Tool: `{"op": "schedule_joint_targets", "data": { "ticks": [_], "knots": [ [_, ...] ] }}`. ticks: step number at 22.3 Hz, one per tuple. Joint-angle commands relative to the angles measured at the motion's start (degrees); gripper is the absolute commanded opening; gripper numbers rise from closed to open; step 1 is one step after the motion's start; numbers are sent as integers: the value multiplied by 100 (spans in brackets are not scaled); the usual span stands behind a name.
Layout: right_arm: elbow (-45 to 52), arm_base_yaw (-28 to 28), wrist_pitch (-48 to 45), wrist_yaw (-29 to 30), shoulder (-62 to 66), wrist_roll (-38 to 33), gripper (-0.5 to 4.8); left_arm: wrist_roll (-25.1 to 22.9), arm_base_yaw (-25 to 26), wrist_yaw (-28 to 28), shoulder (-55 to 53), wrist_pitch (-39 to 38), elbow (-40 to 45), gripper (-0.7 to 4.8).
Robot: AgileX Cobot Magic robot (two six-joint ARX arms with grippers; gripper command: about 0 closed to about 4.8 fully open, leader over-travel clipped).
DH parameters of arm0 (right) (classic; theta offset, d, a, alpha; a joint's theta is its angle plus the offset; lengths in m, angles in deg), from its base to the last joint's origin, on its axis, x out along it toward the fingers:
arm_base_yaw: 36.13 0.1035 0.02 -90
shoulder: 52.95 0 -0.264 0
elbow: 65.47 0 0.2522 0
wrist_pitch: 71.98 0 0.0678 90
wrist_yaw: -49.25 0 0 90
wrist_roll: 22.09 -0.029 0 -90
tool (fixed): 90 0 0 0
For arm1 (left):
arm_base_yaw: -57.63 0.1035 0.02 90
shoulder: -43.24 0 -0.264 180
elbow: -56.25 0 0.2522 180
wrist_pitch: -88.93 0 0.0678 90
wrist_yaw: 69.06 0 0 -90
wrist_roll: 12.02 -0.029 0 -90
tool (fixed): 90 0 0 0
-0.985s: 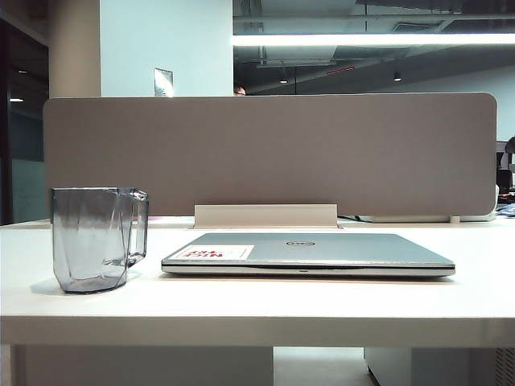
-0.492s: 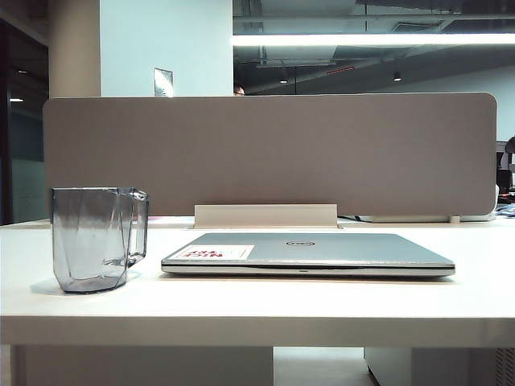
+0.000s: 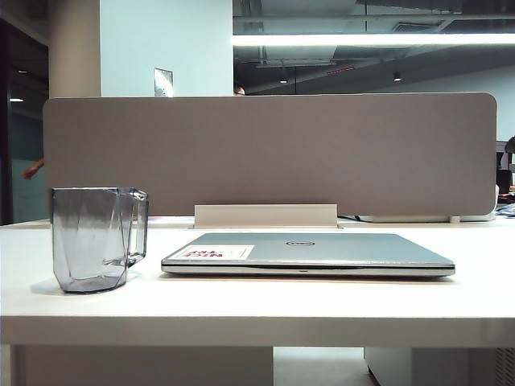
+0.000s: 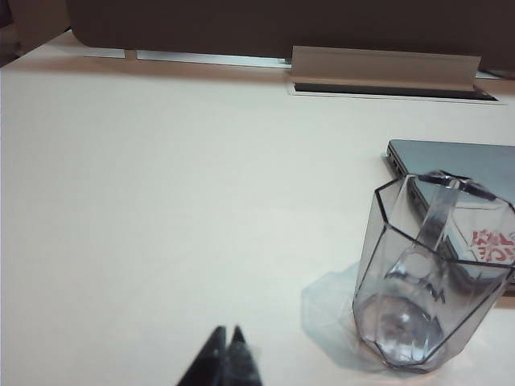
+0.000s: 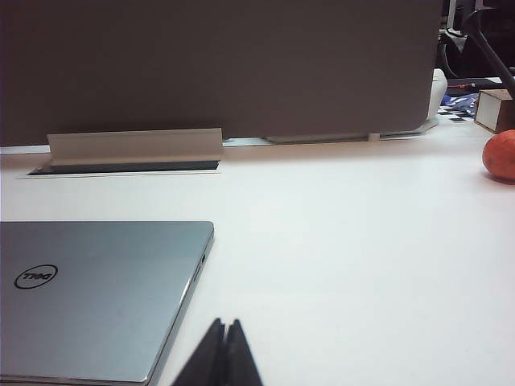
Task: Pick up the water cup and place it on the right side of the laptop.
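Now, change since a second ago: we see the water cup [image 3: 98, 239] and the laptop [image 3: 307, 254] exactly where they stood; only an arm-like shape [image 3: 34, 169] has appeared far behind the divider panel [image 3: 269, 153], at its left edge.
Left gripper [image 4: 227, 338]: we see its two dark fingertips pressed together, nothing between them, touching nothing, low over the bare table [image 4: 161, 201].
Right gripper [image 5: 224, 327]: jaws closed tip to tip, empty, poised above the table just off the laptop's [image 5: 96, 297] right-hand edge.
Water cup from the left gripper: ahead and off to one side, near but clear of the tips; the cup [image 4: 430, 273] stands upright, handle turned toward the laptop [image 4: 459, 161] just beyond it.
Laptop from the right gripper: close beside the tips, lid shut, round logo [image 5: 35, 277] facing up.
Farther from the right gripper: open table, then an orange round object [image 5: 500, 154] well apart near the edge.
Farthest: we see the cable slot cover [image 3: 265, 215] at the foot of the divider panel.
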Motion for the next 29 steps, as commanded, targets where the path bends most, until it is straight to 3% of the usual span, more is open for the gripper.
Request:
{"op": "schedule_joint_targets", "data": {
  "ticks": [1,9,21,29],
  "knots": [
    [35,-4,-81,33,-11,-24,-8,11,-7,20,-7,50,-17,-4],
    [-212,-4,-153,494,-9,-66,-9,15,-7,44,-7,50,-17,-4],
    [-1226,0,28,688,614,-63,-9,13,-7,44,-7,52,-17,-4],
    [-1921,81,-120,1991,2258,-63,-9,13,-7,452,-7,55,-26,-4]
  ]
}}
